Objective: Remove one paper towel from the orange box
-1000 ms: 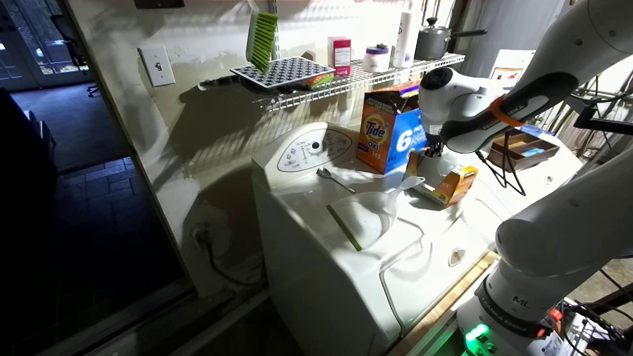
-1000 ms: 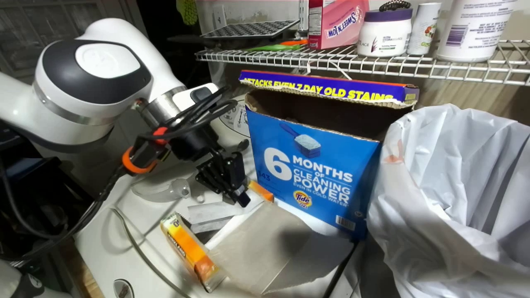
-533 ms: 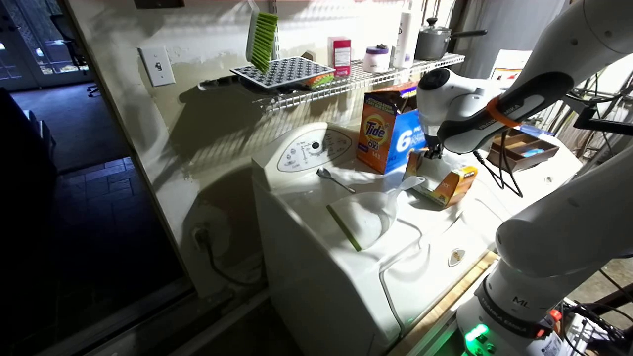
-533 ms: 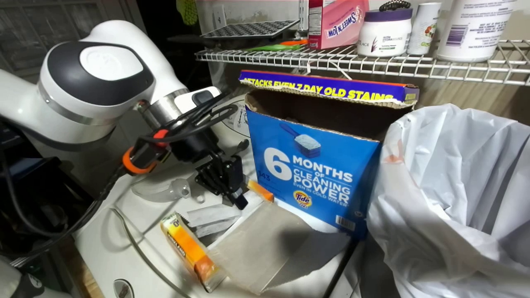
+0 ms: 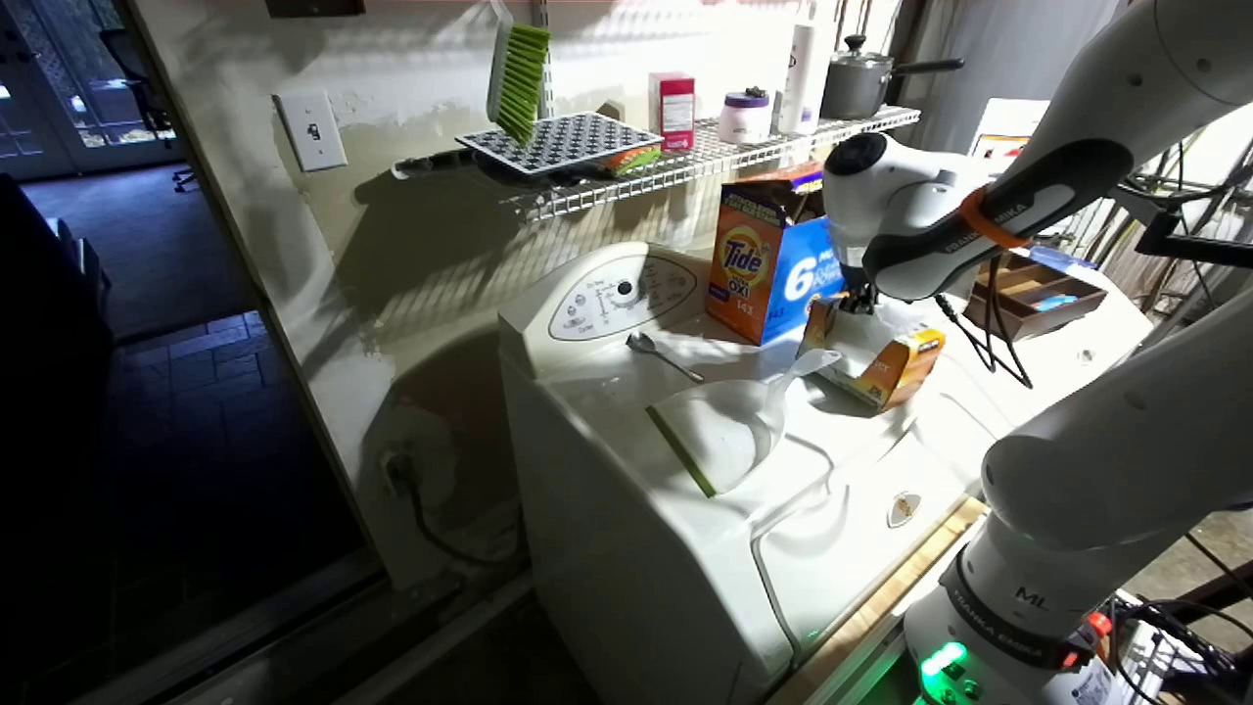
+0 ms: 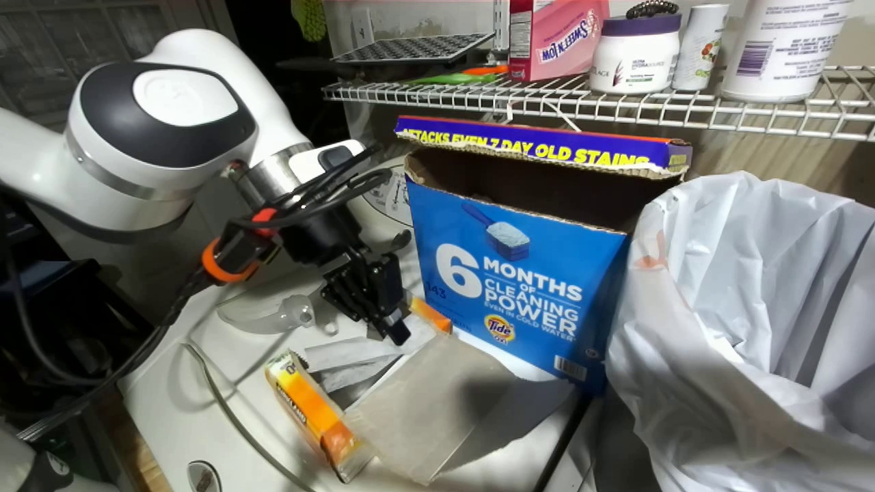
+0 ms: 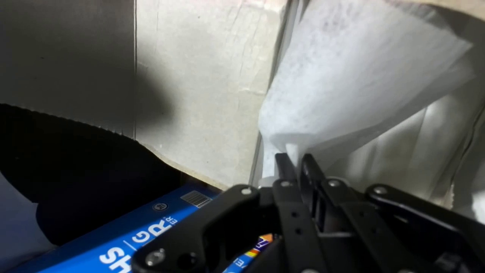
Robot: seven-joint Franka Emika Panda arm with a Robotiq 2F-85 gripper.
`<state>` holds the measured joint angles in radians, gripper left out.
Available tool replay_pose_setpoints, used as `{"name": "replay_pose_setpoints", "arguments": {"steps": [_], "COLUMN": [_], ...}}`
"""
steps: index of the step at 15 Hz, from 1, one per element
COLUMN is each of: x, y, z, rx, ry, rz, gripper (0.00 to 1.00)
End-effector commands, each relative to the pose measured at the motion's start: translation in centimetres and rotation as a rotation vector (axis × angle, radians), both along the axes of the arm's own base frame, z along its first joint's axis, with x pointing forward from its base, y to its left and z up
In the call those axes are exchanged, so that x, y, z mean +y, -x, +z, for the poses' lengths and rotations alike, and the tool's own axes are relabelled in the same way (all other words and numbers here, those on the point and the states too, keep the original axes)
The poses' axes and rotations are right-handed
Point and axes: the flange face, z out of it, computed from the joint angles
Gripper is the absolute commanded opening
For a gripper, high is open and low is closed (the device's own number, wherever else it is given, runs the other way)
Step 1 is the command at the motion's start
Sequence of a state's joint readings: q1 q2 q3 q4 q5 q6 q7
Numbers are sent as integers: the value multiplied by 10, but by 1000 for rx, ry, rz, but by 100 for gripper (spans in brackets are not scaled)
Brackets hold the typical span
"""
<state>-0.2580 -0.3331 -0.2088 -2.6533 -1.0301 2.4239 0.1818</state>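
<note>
On the white laundry machine we have the low orange box (image 6: 316, 417) open, a rumpled white sheet (image 7: 352, 76) inside, our fingers (image 7: 284, 167) close together there, gripping it or not we cannot tell, while in an exterior view the Tide carton (image 6: 513, 273) walls off its one o'clock and a white bag (image 6: 738, 321) its three.

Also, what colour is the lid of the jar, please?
The lid is purple, clearest in an exterior view.
</note>
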Motion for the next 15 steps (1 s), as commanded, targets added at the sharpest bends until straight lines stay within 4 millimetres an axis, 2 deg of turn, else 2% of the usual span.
{"name": "replay_pose_setpoints", "arguments": {"steps": [1, 7, 15], "x": [2, -7, -23], "y": [-3, 2, 8], "z": [7, 20, 47], "rx": [16, -13, -68], "ry": [1, -64, -352], "rz": [-8, -41, -109], "gripper": [0, 0, 0]}}
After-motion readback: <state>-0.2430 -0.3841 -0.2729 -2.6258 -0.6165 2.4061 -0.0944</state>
